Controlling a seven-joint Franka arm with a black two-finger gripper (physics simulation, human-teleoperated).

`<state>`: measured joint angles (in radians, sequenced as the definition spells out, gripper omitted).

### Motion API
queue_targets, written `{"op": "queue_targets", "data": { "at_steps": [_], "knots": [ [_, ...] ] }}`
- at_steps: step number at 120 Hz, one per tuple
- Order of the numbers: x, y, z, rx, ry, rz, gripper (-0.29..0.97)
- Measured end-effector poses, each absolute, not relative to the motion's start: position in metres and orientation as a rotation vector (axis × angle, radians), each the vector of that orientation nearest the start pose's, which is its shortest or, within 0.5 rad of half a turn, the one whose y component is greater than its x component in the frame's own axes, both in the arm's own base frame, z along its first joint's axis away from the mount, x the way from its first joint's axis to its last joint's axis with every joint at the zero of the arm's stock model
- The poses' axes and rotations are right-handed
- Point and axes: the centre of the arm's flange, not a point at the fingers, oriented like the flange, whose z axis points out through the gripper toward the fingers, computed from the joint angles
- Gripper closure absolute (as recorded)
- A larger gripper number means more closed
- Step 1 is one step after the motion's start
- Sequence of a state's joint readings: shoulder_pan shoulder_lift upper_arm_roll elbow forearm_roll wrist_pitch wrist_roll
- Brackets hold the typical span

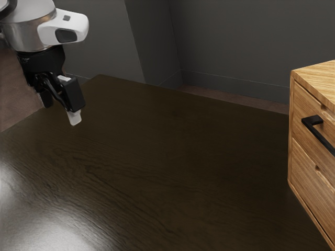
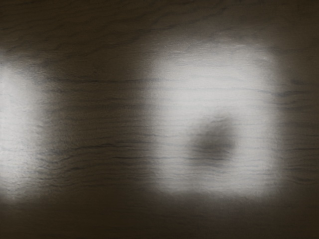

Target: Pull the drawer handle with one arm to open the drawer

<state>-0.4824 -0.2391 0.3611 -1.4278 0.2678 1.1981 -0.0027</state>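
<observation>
Dark wood-grain table (image 1: pixel 157 157) takes up most of the exterior view, glossy, with pale glare patches at the near left.

Arm (image 1: pixel 36 26): white and silver housing, enters at the exterior view's upper left.

Gripper (image 1: pixel 63 112): black, hangs below the arm, tilted, above the table's far-left part. One finger (image 1: pixel 75 117) ends in a white tip. Fingers appear spread apart w/ nothing between them; no contact w/ table.

Cabinet (image 1: pixel 319 78): light oak-coloured wood, stands on the table at the exterior view's right edge, partly cut off by the frame.

Drawer (image 1: pixel 306 107): upper of two fronts. Front sits approx. flush w/ the lower drawer (image 1: pixel 309 183), i.e. looks shut.

Drawer handle (image 1: pixel 318 133): black bar on the upper front, running from far to near. Well apart from the gripper, across the table's width.

Bkgd: grey walls (image 1: pixel 220 36), strip of brownish floor (image 1: pixel 230 97) beyond the table's far edge.

Wrist view: table surface (image 2: pixel 75 124) beneath the hand, grain lines visible, two bright glare patches, a dark blot (image 2: pixel 214 142) inside the larger one.
</observation>
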Motion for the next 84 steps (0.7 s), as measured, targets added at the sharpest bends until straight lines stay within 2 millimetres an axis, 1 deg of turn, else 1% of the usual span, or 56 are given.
{"op": "queue_targets", "data": {
  "at_steps": [10, 17, 24, 30, 37, 42, 48, 52, 57, 64, 68, 73, 84],
  "knots": [
    [0.433, 0.013, 0.769, -2.995, 0.037, -0.039, 0.00],
    [0.439, 0.009, 0.766, -3.002, 0.036, -0.042, 0.00],
    [0.442, 0.012, 0.763, -3.031, 0.017, -0.046, 0.00],
    [0.443, 0.010, 0.763, -3.049, 0.019, -0.054, 0.00],
    [0.433, 0.012, 0.761, -3.061, 0.026, -0.052, 0.00],
    [0.423, 0.011, 0.759, -3.065, 0.044, -0.059, 0.00],
    [0.400, 0.019, 0.746, -3.077, 0.049, -0.068, 0.00],
    [0.380, 0.025, 0.738, -3.079, 0.039, -0.092, 0.00],
    [0.357, 0.027, 0.733, -3.078, 0.042, -0.147, 0.00],
    [0.338, 0.024, 0.721, -3.086, 0.059, -0.198, 0.00],
    [0.334, 0.020, 0.710, -3.093, 0.082, -0.211, 0.00],
    [0.335, 0.014, 0.701, -3.095, 0.134, -0.241, 0.01],
    [0.351, 0.002, 0.686, -3.068, 0.349, -0.283, 0.01]
  ]
}}
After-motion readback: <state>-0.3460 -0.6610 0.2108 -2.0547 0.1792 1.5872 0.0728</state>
